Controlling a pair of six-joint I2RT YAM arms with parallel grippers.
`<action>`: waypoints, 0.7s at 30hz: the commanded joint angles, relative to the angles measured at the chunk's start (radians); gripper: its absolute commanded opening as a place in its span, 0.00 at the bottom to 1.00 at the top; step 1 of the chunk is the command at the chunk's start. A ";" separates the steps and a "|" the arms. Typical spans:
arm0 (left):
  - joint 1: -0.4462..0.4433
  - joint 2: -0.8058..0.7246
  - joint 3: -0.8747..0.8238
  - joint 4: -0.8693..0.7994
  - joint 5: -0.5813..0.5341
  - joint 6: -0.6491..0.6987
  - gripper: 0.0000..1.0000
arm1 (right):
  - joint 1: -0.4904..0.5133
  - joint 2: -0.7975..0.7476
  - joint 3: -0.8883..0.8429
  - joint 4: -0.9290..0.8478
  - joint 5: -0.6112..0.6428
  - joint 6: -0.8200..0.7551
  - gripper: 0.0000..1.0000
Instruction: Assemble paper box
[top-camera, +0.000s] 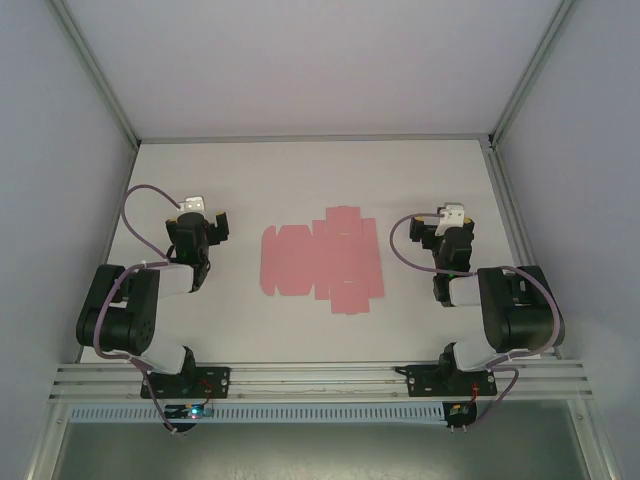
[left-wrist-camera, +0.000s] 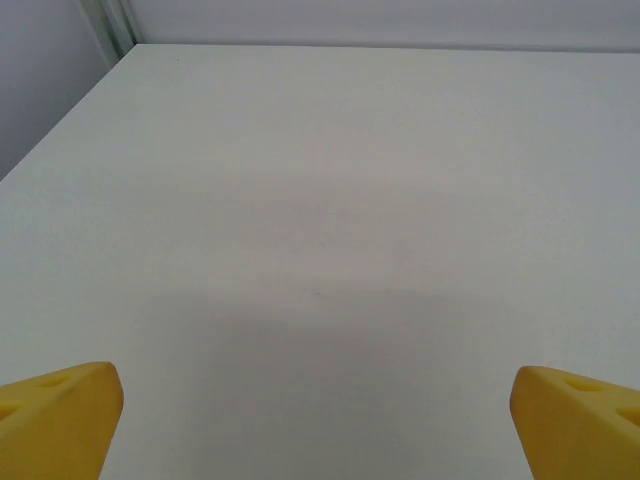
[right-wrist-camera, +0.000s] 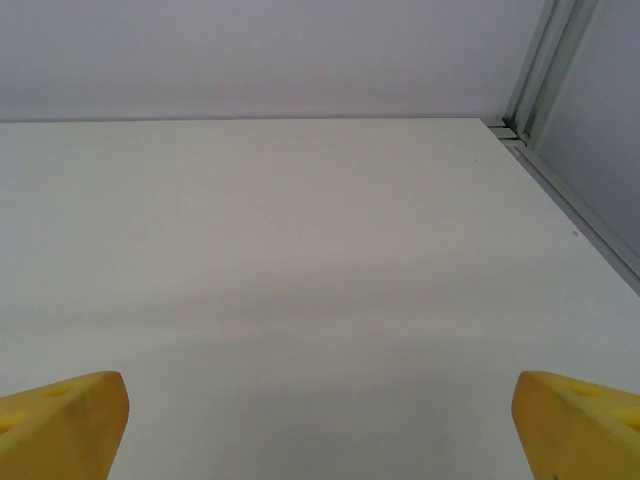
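While the box (top-camera: 320, 262) lies flat mid-frame, left gripper (left-wrist-camera: 318, 425) and right gripper (right-wrist-camera: 320, 425) gape empty; folding unstarted, next probably grab a flap.

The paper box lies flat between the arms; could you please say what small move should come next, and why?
Probably move the left gripper to the paper box: it lies flat, unfolded, and that gripper and the right gripper are open, apart from it.
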 joint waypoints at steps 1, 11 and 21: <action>0.011 -0.003 0.007 -0.018 -0.002 0.016 1.00 | 0.003 -0.007 0.013 0.006 -0.023 -0.008 0.98; 0.011 0.060 0.168 -0.258 0.022 0.026 0.84 | 0.003 -0.005 0.013 0.006 -0.023 -0.006 0.98; 0.067 0.022 0.103 -0.176 0.160 0.004 1.00 | 0.001 -0.006 0.013 0.005 -0.026 -0.004 0.98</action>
